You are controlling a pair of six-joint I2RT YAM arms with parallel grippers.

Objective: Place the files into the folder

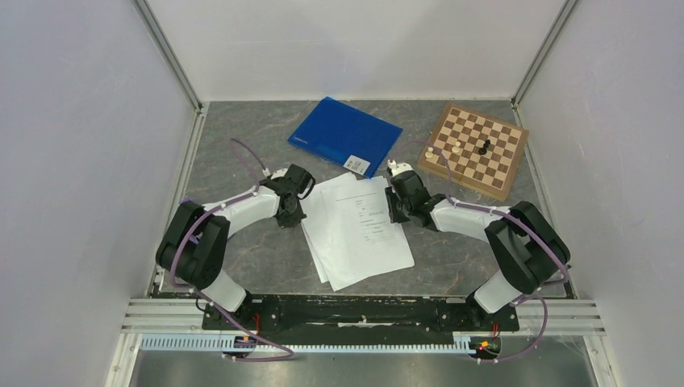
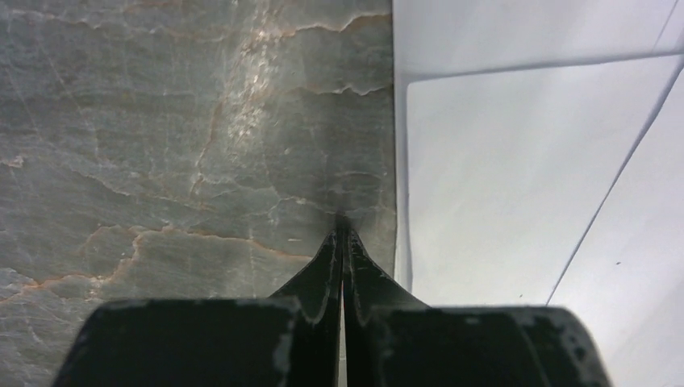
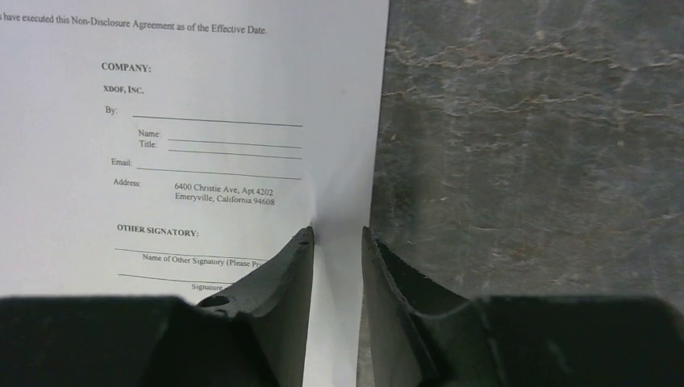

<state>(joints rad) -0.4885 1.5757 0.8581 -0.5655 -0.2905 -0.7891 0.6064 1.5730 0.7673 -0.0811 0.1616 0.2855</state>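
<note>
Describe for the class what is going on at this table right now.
Two robot arms flank the loose files on the table. The left gripper is shut, its tip on bare table beside the sheets. The right gripper stands open over the printed top sheet's opposite edge. The folder lies closed farther back, the files not yet in it.

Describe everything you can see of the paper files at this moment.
The files are a few thin white sheets, loosely fanned in a flat pile on the grey table between the arms. The top sheet is a printed signature page with company and address lines. Its far corner nears the blue folder; overlap cannot be told. The right gripper, jaws apart, straddles the top sheet's right edge; the shut left gripper sits just off the pile's left edge.
</note>
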